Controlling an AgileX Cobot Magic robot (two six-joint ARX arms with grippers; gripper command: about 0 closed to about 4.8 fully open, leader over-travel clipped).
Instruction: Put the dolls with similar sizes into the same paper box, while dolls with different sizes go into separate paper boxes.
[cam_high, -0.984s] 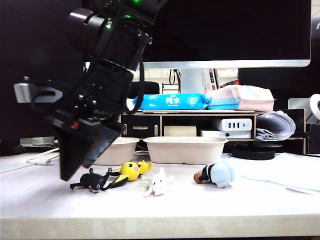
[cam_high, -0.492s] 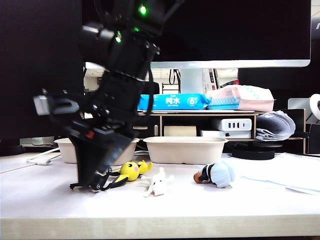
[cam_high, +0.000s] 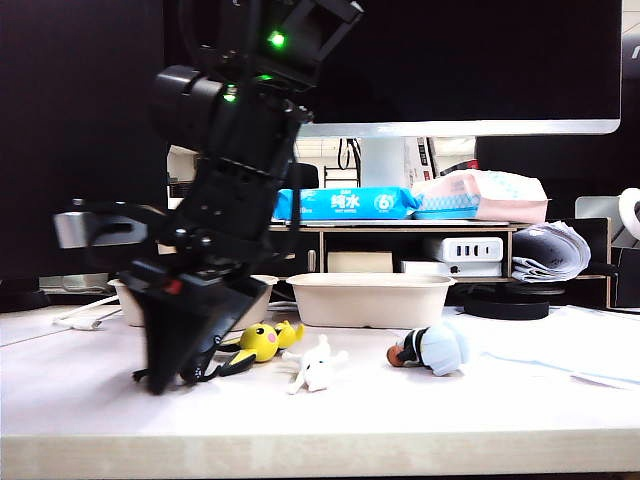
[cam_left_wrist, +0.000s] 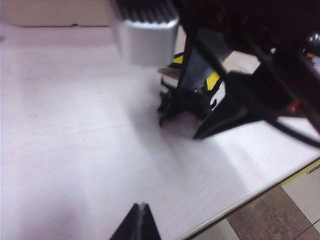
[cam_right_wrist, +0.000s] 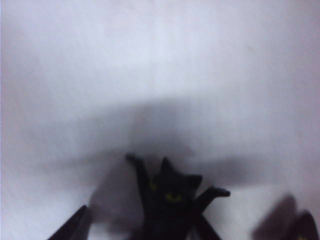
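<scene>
Since a second ago the right pincer has come down onto the worktop over the black doll. Its wrist view shows the black doll between part-open fingers, grip unclear. The left wrist view alone shows the left pincer, tips together, well apart.

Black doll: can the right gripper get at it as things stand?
Probably yes. The right gripper is down at the table, its fingers either side of the black doll. The yellow doll lies close alongside but not between them. Whether the fingers touch it is unclear.
</scene>
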